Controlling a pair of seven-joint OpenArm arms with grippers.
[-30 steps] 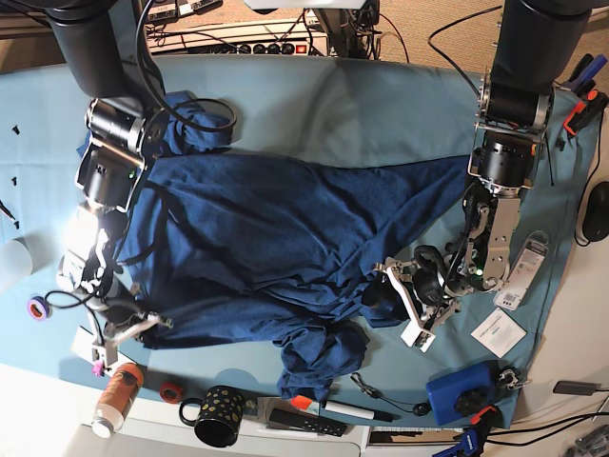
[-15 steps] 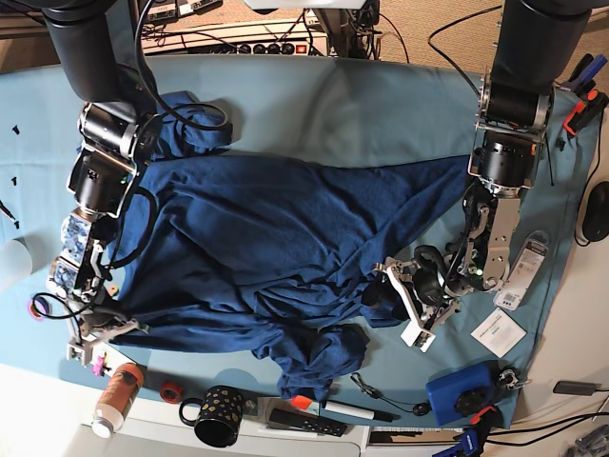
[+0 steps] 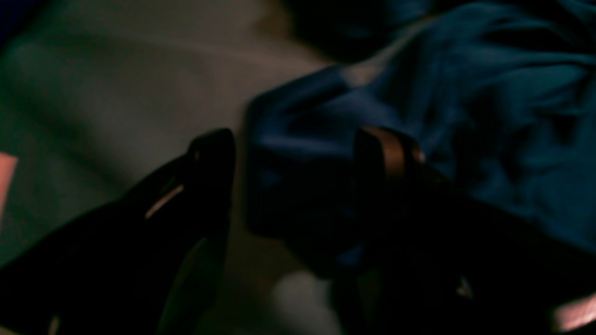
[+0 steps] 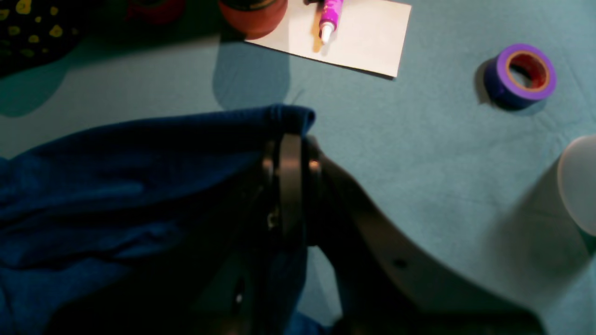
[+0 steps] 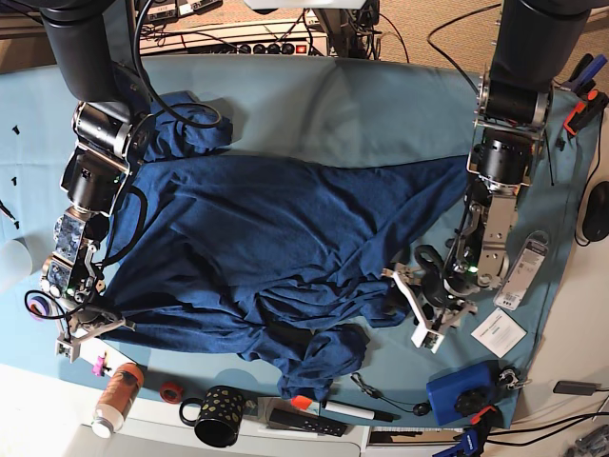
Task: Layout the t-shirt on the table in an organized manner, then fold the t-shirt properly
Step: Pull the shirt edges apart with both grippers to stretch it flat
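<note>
The teal desk carries the rumpled t-shirt. Right pincer is clamped on its hem; left pincer stands spread, fabric between the fingers.

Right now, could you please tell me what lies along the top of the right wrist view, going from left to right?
Spotted mug → orange bottle → purple glue tube on the white card → purple tape roll.

Black tubular arms, silver joints – black cables, dark fingers.
</note>
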